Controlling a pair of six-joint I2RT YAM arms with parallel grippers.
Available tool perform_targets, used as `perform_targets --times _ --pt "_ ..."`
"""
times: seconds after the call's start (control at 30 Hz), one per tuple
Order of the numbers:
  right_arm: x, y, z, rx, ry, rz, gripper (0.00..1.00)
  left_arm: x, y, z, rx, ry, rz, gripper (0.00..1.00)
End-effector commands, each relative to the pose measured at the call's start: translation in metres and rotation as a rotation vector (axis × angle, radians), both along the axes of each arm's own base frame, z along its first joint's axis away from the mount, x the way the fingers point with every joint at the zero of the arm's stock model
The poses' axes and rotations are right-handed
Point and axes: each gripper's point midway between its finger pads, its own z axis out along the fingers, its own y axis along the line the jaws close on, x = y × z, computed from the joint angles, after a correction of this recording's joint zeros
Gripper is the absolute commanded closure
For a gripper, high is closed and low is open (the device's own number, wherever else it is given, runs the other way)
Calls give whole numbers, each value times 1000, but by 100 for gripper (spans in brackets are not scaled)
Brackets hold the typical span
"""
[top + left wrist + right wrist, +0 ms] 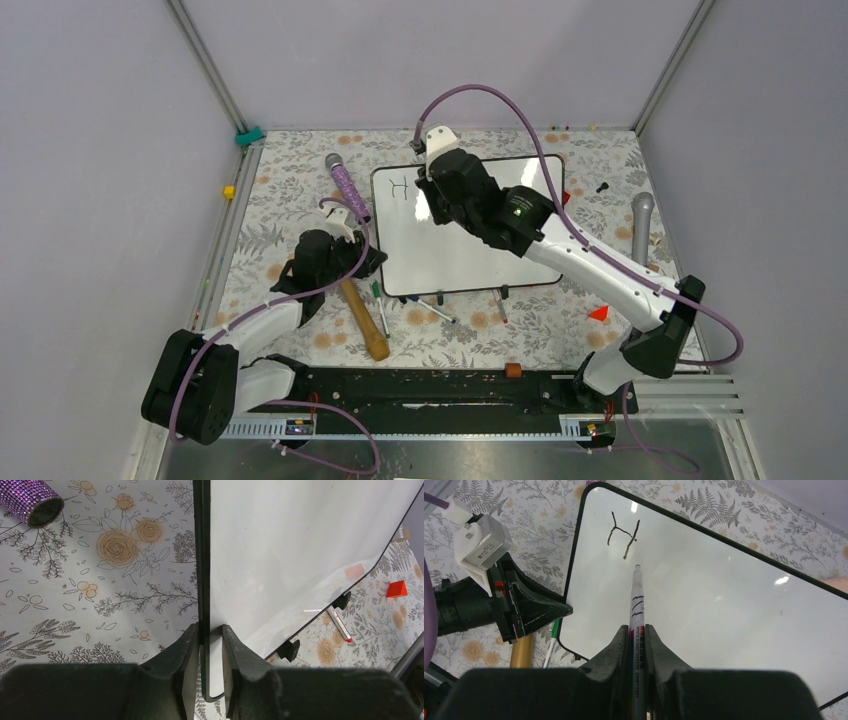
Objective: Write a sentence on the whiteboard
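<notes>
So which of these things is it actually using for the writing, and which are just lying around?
In use: the whiteboard, its edge clamped by the left gripper; the marker in the right gripper; the letter H already written.
Lying about: purple microphone, grey microphone, wooden-handled tool, red wedge, loose pens.

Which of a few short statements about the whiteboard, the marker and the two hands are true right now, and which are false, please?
1. The left hand clamps the whiteboard by its edge. True.
2. The right hand is empty. False: it is shut on a marker.
3. A full sentence is already on the board. False: only a letter H is written.
4. The marker's tip sits close to the H. True.
5. The purple microphone lies on the whiteboard. False: it lies on the floral table, to the board's left.
</notes>
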Motion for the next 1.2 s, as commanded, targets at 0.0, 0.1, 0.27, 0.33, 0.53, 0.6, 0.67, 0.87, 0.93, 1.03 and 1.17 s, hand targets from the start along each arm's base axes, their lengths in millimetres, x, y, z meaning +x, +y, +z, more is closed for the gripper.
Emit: perform_targets --times 0.0,0.1,0.27,0.33,0.53,0.6,0.67,0.87,0.93,1.03,1.17 --pt "-1 4 -2 -50 65 18 100 9 6 6 26 -51 27 84" --pt "1 6 -4 -66 81 9 100 9 7 7 30 -53 25 84" --pt "7 8 -11 -115 104 -9 100 8 6 10 25 -62 20 83" --pt "9 11 -13 -127 113 -13 100 7 7 11 24 -66 23 83" --pt "17 17 -15 -138 107 -35 100 6 4 11 16 -64 5 83" --pt "22 17 -17 -157 101 -52 100 6 3 12 13 -62 3 83" --pt "25 16 -19 -177 98 -65 100 5 3 12 13 -63 1 83" --pt "32 21 -23 -195 93 -73 100 5 3 13 11 -68 1 83" --pt "34 22 -23 -201 87 -76 100 5 2 13 10 -69 -2 83" --pt "37 24 -24 -210 83 -78 100 4 2 13 9 -71 -2 83" --pt "39 26 -25 -215 81 -77 100 4 2 14 7 -73 -4 84"
